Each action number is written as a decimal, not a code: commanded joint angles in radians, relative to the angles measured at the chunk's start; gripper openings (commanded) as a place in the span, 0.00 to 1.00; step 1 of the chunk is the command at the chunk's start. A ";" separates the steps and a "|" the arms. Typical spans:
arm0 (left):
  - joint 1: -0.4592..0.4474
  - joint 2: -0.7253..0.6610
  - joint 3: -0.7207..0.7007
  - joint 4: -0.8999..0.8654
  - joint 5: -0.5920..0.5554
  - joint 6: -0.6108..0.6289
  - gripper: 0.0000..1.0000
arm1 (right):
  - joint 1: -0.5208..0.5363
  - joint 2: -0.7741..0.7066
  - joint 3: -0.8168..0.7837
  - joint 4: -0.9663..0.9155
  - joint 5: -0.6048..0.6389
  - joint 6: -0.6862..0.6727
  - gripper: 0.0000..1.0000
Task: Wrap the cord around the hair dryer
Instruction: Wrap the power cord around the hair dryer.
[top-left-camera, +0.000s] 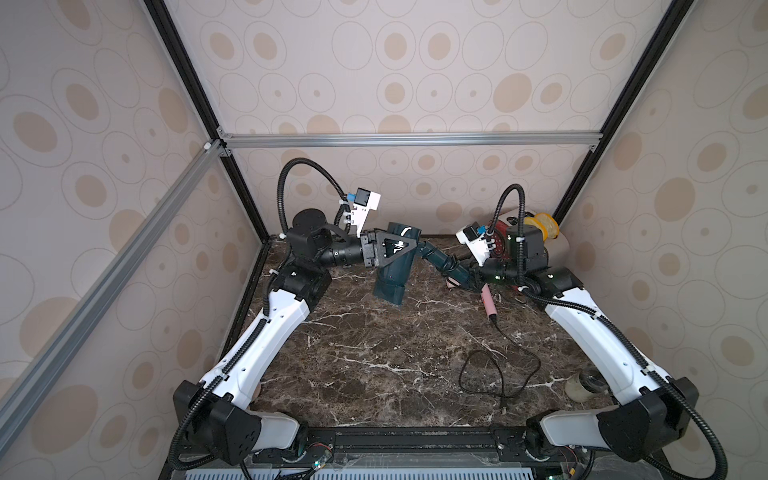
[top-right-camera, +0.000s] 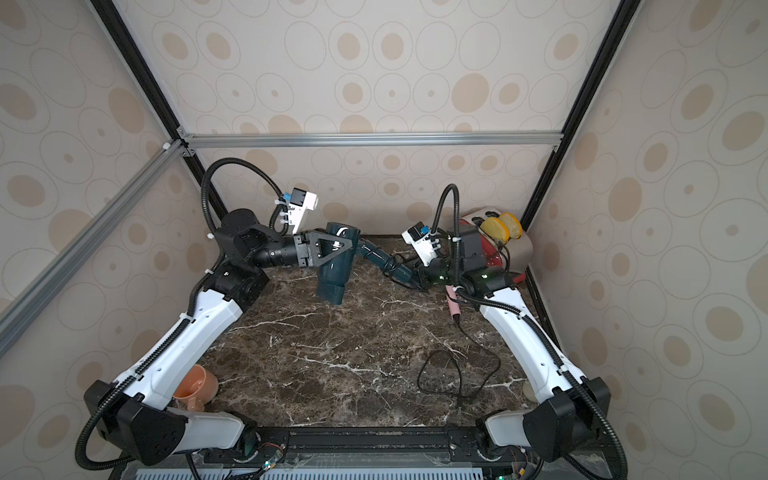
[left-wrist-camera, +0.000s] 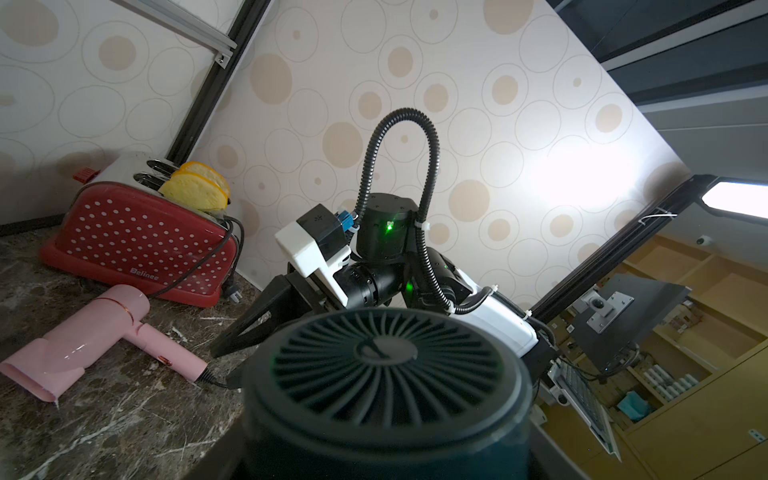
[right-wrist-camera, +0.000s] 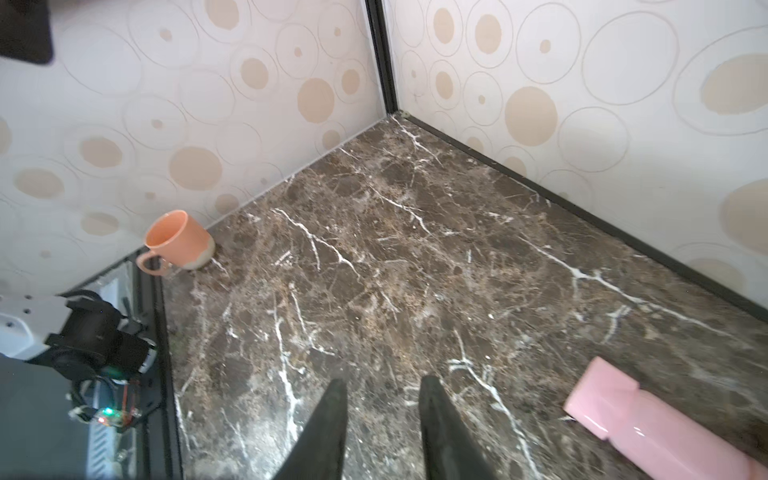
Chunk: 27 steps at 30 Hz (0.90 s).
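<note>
A dark teal hair dryer (top-left-camera: 390, 278) (top-right-camera: 332, 278) hangs at the back of the marble table, nozzle downward. My left gripper (top-left-camera: 409, 247) is shut on its barrel. Its rear grille (left-wrist-camera: 386, 374) fills the left wrist view and hides the jaws. The handle slants toward the right, with black cord (top-left-camera: 446, 264) (top-right-camera: 390, 266) coiled round it. My right gripper (top-left-camera: 473, 274) (right-wrist-camera: 384, 386) sits just past the handle's end. Its fingers stand apart, and only bare marble shows between them.
A pink hair dryer (top-left-camera: 486, 299) (left-wrist-camera: 83, 345) (right-wrist-camera: 648, 424) lies under the right wrist. Its thin black cord (top-left-camera: 498, 374) loops loosely at the front right. A red dotted toaster (left-wrist-camera: 137, 245) stands in the back right corner. A peach mug (top-right-camera: 197, 386) is at the front left.
</note>
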<state>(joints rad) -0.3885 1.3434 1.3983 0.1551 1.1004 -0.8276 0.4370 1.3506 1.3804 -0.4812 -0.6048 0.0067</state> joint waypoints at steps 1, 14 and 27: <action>0.018 -0.056 0.038 -0.147 -0.053 0.213 0.00 | -0.003 0.021 0.104 -0.193 0.058 -0.069 0.36; 0.018 -0.015 -0.010 -0.031 -0.021 0.145 0.00 | -0.005 0.103 0.214 -0.407 0.009 -0.097 0.50; 0.017 -0.013 -0.037 -0.043 -0.007 0.132 0.00 | -0.009 0.098 0.295 -0.498 0.047 -0.140 0.72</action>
<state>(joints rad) -0.3756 1.3426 1.3468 0.0162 1.0889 -0.6762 0.4252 1.4574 1.6333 -0.9333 -0.5358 -0.1097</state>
